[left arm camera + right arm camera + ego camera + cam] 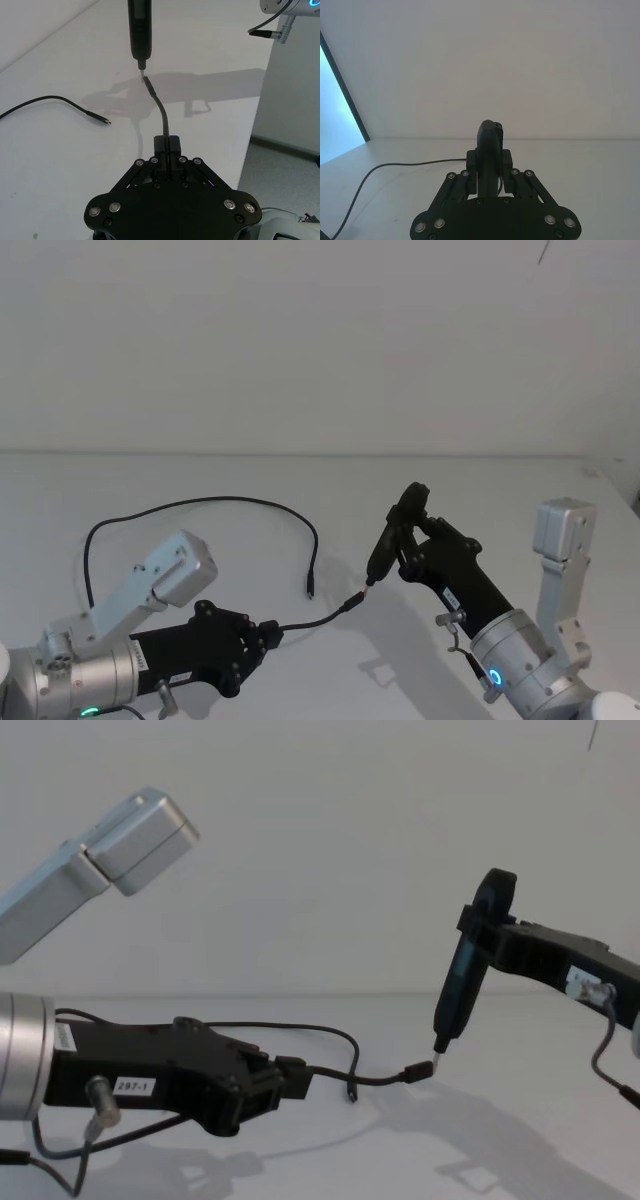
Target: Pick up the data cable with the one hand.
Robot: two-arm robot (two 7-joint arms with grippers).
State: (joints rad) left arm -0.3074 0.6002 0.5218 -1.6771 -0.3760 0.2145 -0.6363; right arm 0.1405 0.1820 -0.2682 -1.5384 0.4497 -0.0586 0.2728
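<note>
White table and a bare white wall behind it. From the head view, the data cable (200, 505) loops across the table's middle toward its left edge, one plug lying free near the centre. My left end effector (268, 632), near the front edge, is clamped on the cable close to its other plug, which juts out toward my right end effector (400, 540). That one is closed around a slim black pen-like tool (388, 545) whose pale tip sits right at the raised plug.

Left wrist view: the cable (162, 112) rises from between my closed fingers (172, 145) in a soft curve, so it holds a short span by itself yet bends easily.

Right wrist view: the tool (489, 150) stands upright in my grip, the cable (395, 165) trailing on the table behind.

Chest view: the held end (380, 1078) sags slightly. I judge it light, limp and thin; gripping just behind the plug, where it is stiffest, gives the surest hold.
</note>
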